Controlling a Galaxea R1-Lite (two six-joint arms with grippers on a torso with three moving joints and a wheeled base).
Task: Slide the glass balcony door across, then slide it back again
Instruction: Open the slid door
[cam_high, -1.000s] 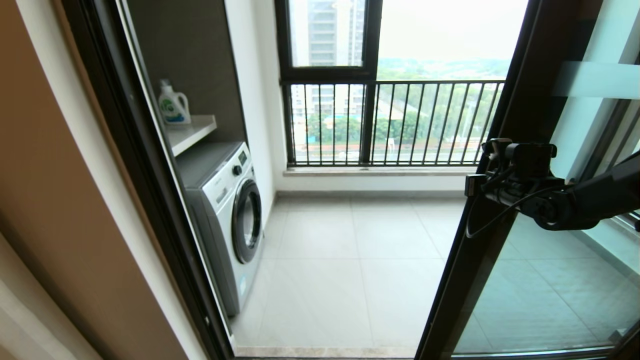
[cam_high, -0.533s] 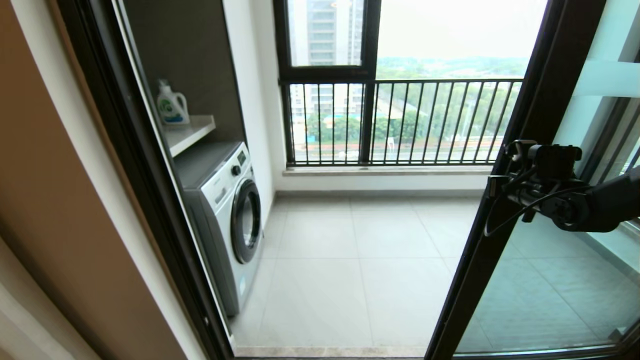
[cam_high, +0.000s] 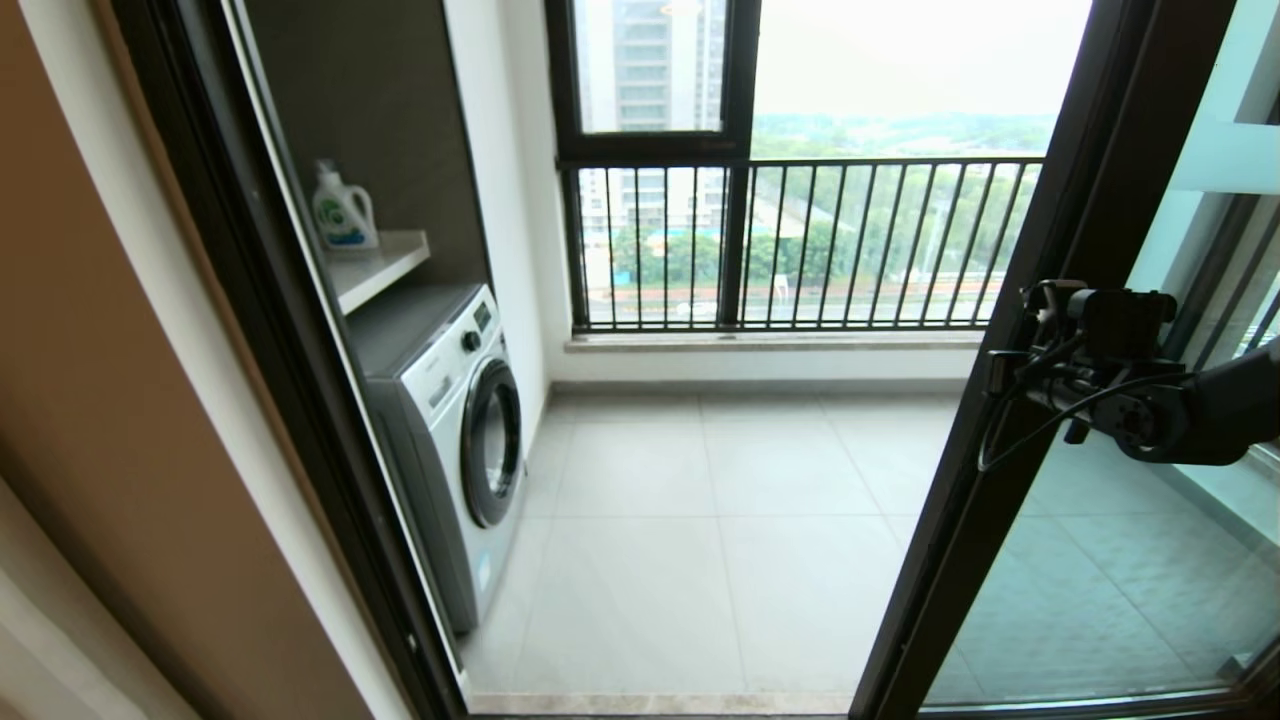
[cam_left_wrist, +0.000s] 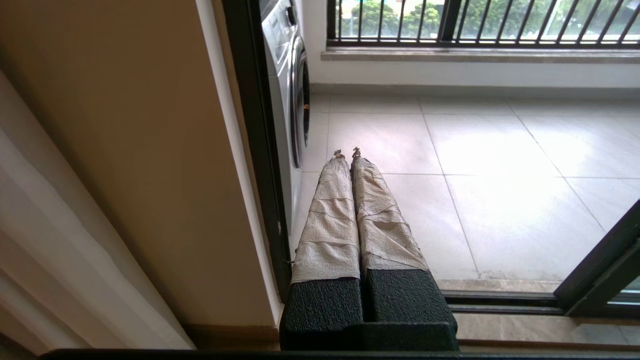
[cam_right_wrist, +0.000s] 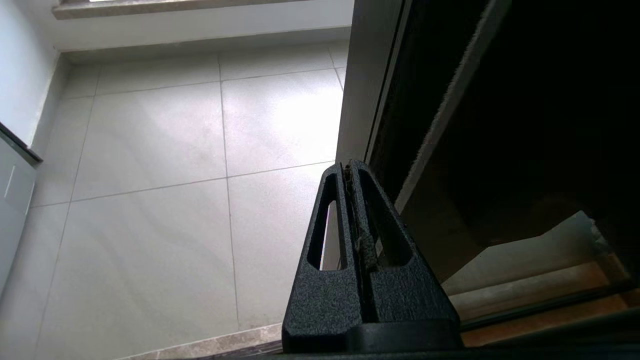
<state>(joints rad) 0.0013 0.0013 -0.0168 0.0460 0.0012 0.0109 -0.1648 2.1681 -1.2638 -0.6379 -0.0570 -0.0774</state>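
Note:
The glass balcony door (cam_high: 1080, 230) stands at the right of the opening, its dark frame edge slanting down the head view. A frosted band (cam_high: 1228, 156) crosses its glass; I cannot make out any characters on it. My right gripper (cam_high: 1003, 372) is at mid height against that leading edge. In the right wrist view its fingers (cam_right_wrist: 348, 168) are shut with nothing between them, right beside the door edge (cam_right_wrist: 365, 90). My left gripper (cam_left_wrist: 346, 152) hangs low by the left jamb, its taped fingers shut and empty. The door's bottom corner (cam_left_wrist: 600, 277) shows there too.
A washing machine (cam_high: 455, 440) stands on the balcony's left side, with a detergent bottle (cam_high: 343, 210) on the shelf above it. The black-railed outer window (cam_high: 800, 240) closes the far end. The dark left jamb (cam_high: 250, 300) and the floor track (cam_left_wrist: 500, 300) bound the opening.
The door's leading edge has slid to the right, widening the opening, and my right gripper has gone with it. The last half second shows only a small shift.

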